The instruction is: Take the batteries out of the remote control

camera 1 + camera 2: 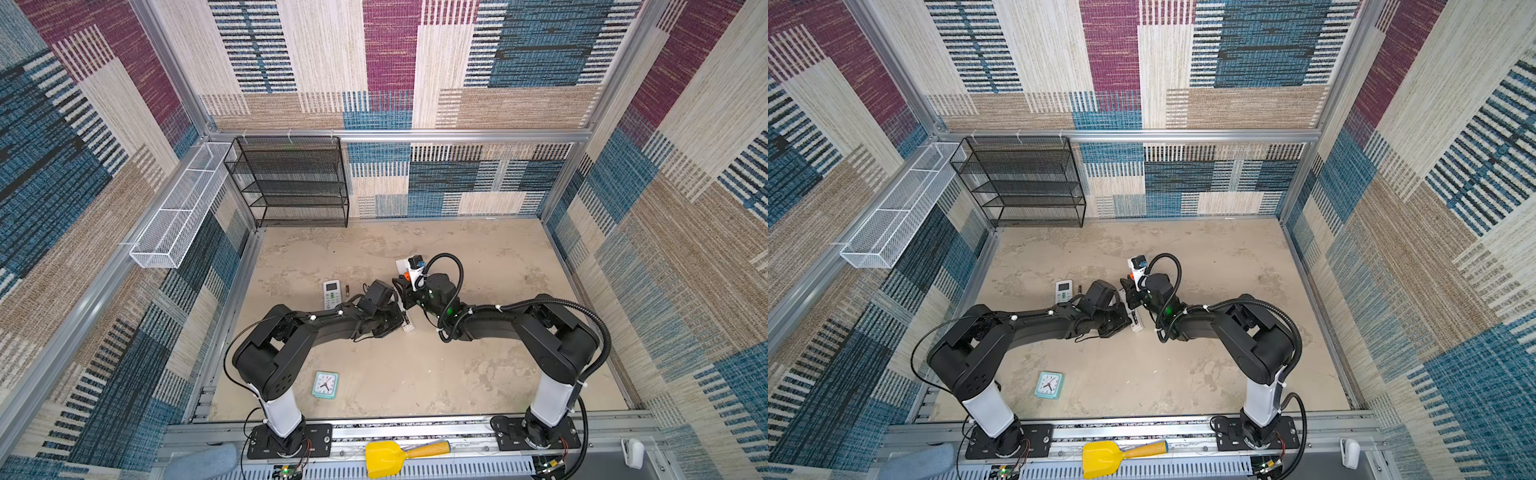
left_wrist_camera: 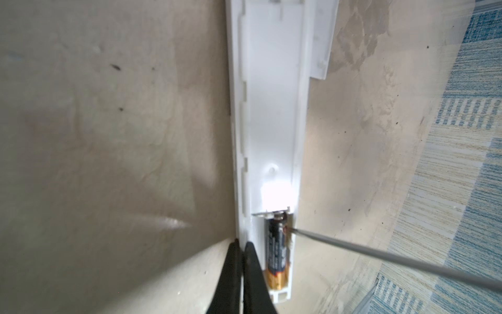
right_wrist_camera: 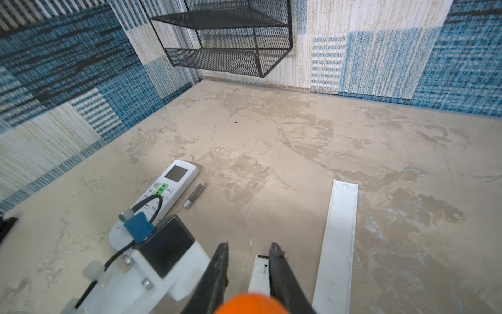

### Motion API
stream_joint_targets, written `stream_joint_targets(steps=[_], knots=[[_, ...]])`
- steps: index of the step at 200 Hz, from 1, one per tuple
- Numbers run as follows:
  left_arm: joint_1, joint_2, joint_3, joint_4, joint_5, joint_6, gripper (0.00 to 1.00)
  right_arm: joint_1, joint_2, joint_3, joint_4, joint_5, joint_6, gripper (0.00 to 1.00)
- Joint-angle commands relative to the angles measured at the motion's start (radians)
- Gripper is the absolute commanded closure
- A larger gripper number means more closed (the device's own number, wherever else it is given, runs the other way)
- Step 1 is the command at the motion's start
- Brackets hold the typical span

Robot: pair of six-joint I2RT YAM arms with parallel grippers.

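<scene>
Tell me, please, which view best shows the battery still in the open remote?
Left wrist view: the gold-ended battery lies close up in the remote, screwdriver tip against it. Both top views leave it too small; the right wrist view shows only the remote's end.

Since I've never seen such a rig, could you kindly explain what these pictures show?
These are two black robot arms, left and right, mounted at a table's front, each ending in a two-fingered claw. Two pictures look down on the whole scene from overhead. The other two come from cameras on the arms' wrists. The right claw grips an orange-handled screwdriver, whose tip touches a dark, gold-ended battery in the open compartment of a slim white remote. The left claw is shut, its tip at that remote's edge. Also on the table are a long white cover, a second remote, a loose battery beside it, and a small clock.
</scene>
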Motion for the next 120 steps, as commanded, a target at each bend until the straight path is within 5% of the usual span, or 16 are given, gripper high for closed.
stream_joint_targets(steps=[1, 120], knots=[[0.003, -0.012, 0.005, 0.08, -0.017, -0.013, 1.0, -0.032, 0.015, -0.048, -0.071, -0.104, 0.135, 1.0], [0.003, -0.013, 0.005, 0.077, -0.015, -0.018, 1.0, -0.113, 0.034, -0.093, 0.013, -0.213, 0.33, 1.0]])
